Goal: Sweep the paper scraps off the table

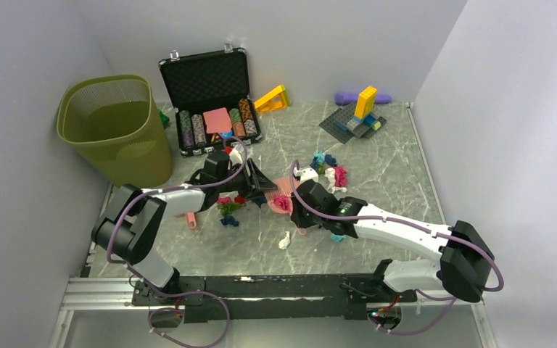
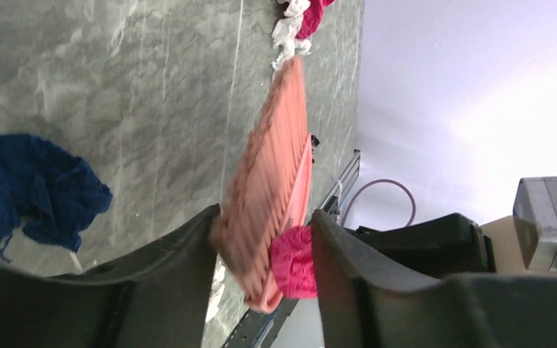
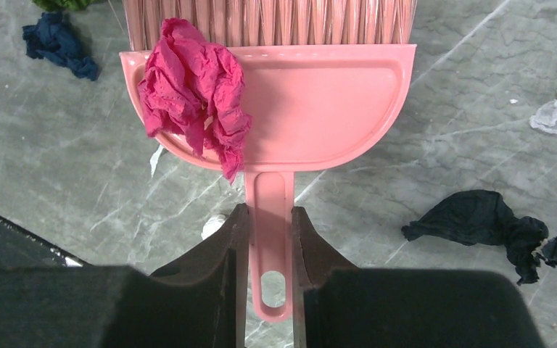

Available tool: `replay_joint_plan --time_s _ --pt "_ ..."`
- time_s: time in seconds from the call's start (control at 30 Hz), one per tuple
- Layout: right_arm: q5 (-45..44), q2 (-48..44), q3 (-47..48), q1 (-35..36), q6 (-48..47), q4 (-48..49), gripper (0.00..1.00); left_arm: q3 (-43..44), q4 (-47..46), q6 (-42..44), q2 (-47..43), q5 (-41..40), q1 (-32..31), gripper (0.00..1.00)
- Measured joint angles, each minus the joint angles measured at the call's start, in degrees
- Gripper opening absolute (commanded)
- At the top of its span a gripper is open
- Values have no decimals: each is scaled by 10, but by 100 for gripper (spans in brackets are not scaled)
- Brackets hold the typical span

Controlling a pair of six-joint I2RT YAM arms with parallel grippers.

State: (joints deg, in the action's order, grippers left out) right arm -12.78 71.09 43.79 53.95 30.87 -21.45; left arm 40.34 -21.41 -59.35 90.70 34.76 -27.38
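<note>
My right gripper [image 3: 270, 214] is shut on the handle of a pink hand brush held low over the table [image 1: 377, 188]. A crumpled pink paper scrap [image 3: 192, 87] sits on the brush's left corner. The brush's pink bristles run along its far edge. My left gripper [image 2: 265, 214] is closing round the end of the brush [image 2: 268, 174]: one finger presses the blurred bristles, the other the pink scrap [image 2: 294, 261]. More scraps lie loose: dark blue [image 2: 32, 188], black [image 3: 479, 221], white [image 1: 284, 239], a mixed cluster [image 1: 330, 170], and another [image 1: 228, 206] under the left arm.
An olive waste bin [image 1: 116, 130] stands at the far left. An open black case of poker chips [image 1: 210, 101] sits at the back, with a yellow wedge [image 1: 272, 98] beside it. A studded baseplate with blocks [image 1: 355, 119] is at the back right. Walls close in on three sides.
</note>
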Motion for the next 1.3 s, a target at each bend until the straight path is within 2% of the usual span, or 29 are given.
replay_joint_plan --time_s 0.1,0.13,0.17,0.2,0.23,0.27,0.3,0.67,0.73,0.87,1.0,1.13,1.3 --pt "15 -7 -9 0 -5 10 14 2 -39 -23 24 9 -2 1" --pt "19 -10 -13 1 -7 14 21 3 -53 -31 34 14 -2 0" --pt "21 -13 -15 1 -7 15 36 4 -65 -38 42 19 -2 0" --pt "22 -17 -17 1 -8 16 59 4 -81 -45 52 25 -2 0" --pt "21 -21 -20 0 -9 16 74 4 -98 -51 61 31 -2 0" --pt "20 -24 -22 0 -6 17 84 4 -113 -56 67 35 -3 0" --pt "17 -28 -23 1 -3 17 88 4 -128 -60 71 38 -3 0" --pt "14 -167 -99 -20 35 74 90 -1 -276 -56 64 82 18 0" --pt "18 -193 -113 -37 45 90 90 3 -251 -27 40 79 26 0" --pt "45 -229 -142 -85 71 130 89 33 -126 66 -39 40 27 0" --pt "93 -256 -199 -143 117 212 90 38 -68 112 -121 -2 26 0" --pt "134 -264 -273 -163 174 340 91 37 -34 113 -165 -39 26 0" --pt "169 -216 -341 -166 246 539 90 9 -46 50 -185 -66 28 0"
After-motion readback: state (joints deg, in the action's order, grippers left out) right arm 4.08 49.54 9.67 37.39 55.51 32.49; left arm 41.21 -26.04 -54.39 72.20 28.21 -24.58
